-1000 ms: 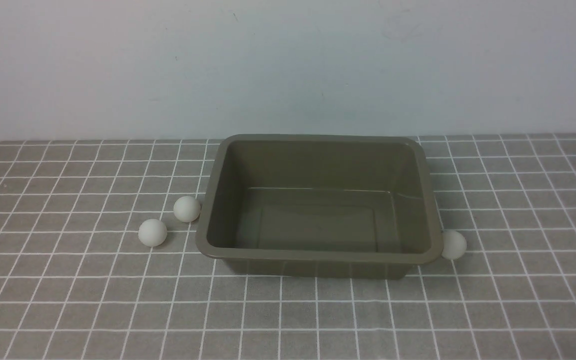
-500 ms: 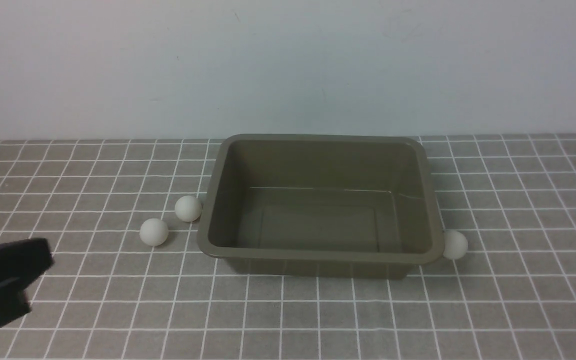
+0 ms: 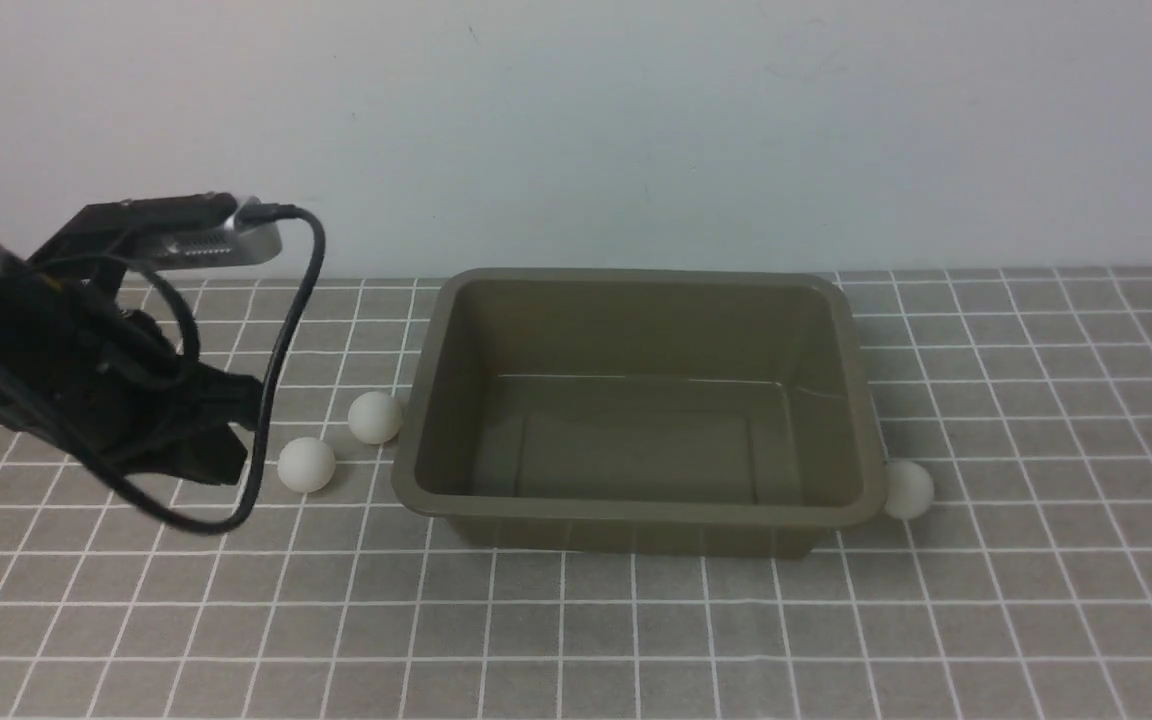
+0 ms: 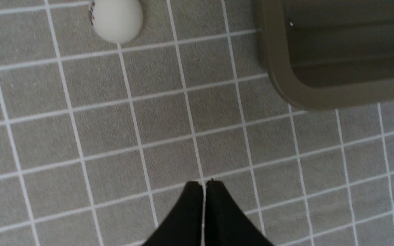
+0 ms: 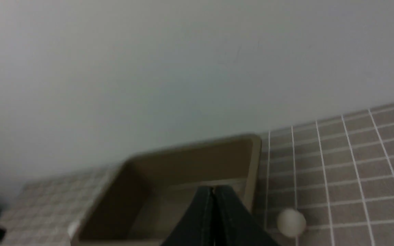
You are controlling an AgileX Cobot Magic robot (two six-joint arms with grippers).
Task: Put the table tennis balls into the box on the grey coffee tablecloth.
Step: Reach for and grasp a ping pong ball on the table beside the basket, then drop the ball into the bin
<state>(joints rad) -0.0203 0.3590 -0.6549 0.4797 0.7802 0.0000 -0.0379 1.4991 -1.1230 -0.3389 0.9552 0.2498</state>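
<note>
On the checked cloth [image 3: 636, 630] stands one box [image 3: 636, 512] with three white balls outside it: a near-left ball [image 3: 306, 465], a second ball [image 3: 374, 417] by its left wall, and a third ball [image 3: 908, 489] just beside its right near corner. The left gripper [image 4: 203, 184], at the edge a moment ago, now hangs beside the near-left ball, clenched on nothing. The right gripper [image 5: 213, 189] is likewise clenched and empty.

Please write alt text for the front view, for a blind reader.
An empty olive-brown box stands on a grey grid tablecloth; two white table tennis balls lie at its left and a third ball at its right front corner. The robot's black left arm is close to the left pair.
</note>
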